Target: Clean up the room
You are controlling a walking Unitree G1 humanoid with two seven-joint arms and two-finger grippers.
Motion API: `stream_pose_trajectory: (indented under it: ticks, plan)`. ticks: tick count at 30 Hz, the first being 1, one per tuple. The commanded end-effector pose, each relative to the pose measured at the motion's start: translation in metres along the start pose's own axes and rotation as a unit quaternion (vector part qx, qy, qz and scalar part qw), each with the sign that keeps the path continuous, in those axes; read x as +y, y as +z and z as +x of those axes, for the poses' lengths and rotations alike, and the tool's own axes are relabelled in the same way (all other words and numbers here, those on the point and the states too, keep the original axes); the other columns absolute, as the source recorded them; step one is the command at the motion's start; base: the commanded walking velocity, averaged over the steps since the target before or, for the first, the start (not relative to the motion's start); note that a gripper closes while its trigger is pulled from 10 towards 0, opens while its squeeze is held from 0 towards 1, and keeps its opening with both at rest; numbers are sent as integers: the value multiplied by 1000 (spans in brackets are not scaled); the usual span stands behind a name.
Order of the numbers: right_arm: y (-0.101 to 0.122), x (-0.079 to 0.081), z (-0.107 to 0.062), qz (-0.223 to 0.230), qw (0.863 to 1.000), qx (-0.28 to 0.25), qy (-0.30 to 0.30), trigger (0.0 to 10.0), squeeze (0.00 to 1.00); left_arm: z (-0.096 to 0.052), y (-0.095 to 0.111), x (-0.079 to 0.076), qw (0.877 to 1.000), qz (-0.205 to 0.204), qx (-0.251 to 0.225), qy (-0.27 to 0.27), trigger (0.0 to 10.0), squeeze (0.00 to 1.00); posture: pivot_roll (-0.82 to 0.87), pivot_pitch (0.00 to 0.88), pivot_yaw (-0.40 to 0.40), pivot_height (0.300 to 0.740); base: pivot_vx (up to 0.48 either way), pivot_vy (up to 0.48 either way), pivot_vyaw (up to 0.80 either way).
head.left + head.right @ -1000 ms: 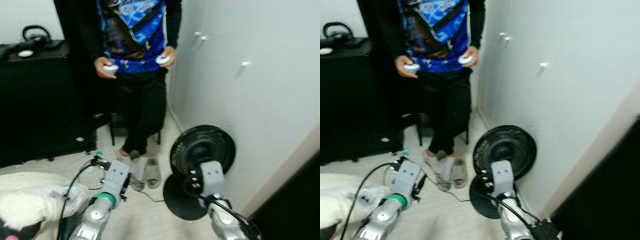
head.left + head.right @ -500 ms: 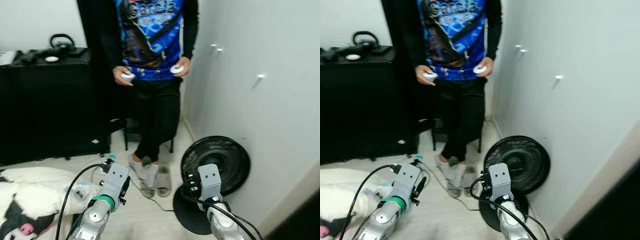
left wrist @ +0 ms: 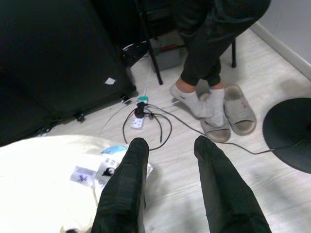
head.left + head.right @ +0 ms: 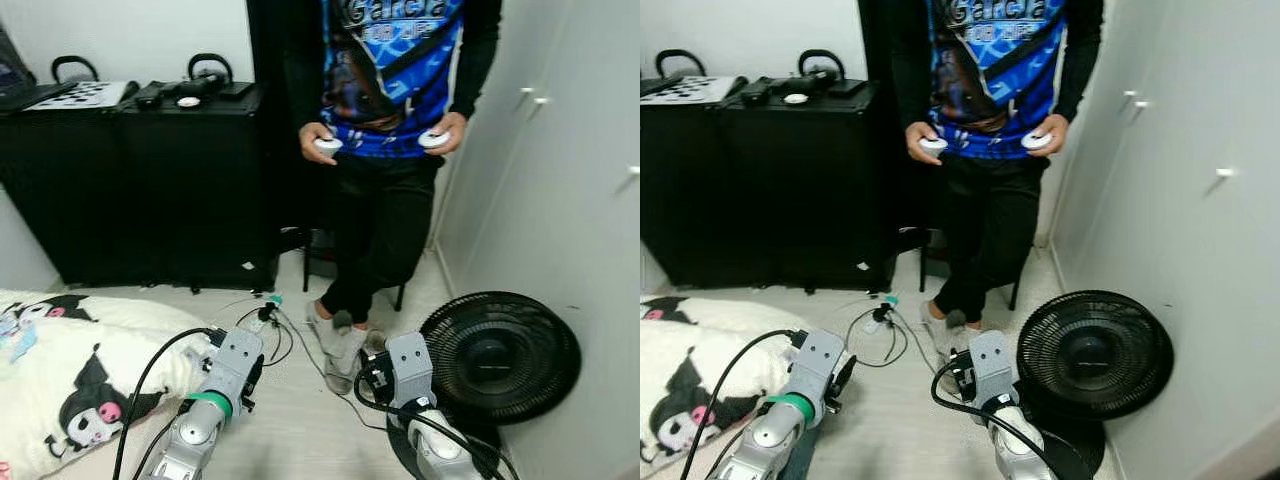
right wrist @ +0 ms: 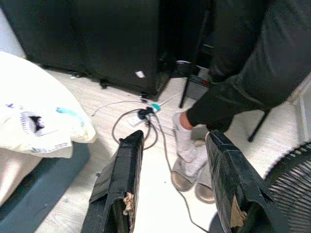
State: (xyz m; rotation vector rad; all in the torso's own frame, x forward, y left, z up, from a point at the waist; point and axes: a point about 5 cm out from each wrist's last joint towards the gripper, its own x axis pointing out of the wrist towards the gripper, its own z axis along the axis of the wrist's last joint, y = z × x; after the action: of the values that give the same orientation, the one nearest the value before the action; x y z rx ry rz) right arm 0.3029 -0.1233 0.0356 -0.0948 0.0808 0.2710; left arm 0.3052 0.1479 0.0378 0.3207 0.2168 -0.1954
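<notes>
Soft white cartoon-print bedding (image 4: 70, 345) jutting a little past the bed's edge looks light and floppy, best pinched at its loose corner, while the left pincer (image 3: 167, 160) and right pincer (image 5: 172, 160) both hover wide and empty.

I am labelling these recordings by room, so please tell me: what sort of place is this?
Probably a bedroom in a home. A white blanket with cartoon prints lies low at the left, white closet doors line the right side, and a black floor fan stands on the pale wood floor.
</notes>
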Motion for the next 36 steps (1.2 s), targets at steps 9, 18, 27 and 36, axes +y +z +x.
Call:
stream_pose_trajectory:
  ticks: [9,18,27,36]
  plan:
    - [-7,1,-4,-7,1000,16,2,10000,0,-2,-5,-2,1000,4,11,-8,10000,0,-87,0,59,740,0,0,635]
    - [-7,0,-4,16,1000,14,-8,10000,0,-2,-4,-3,1000,2,10,-9,10000,0,-87,0,59,740,0,0,-30]
    - [-7,0,-4,12,1000,15,-9,10000,0,-3,-4,-3,1000,2,9,-10,10000,0,-87,0,60,740,0,0,-800]
    - [-6,-1,-4,7,1000,13,-12,10000,0,-2,-3,-3,1000,1,9,-9,10000,0,-87,0,60,740,0,0,-178]
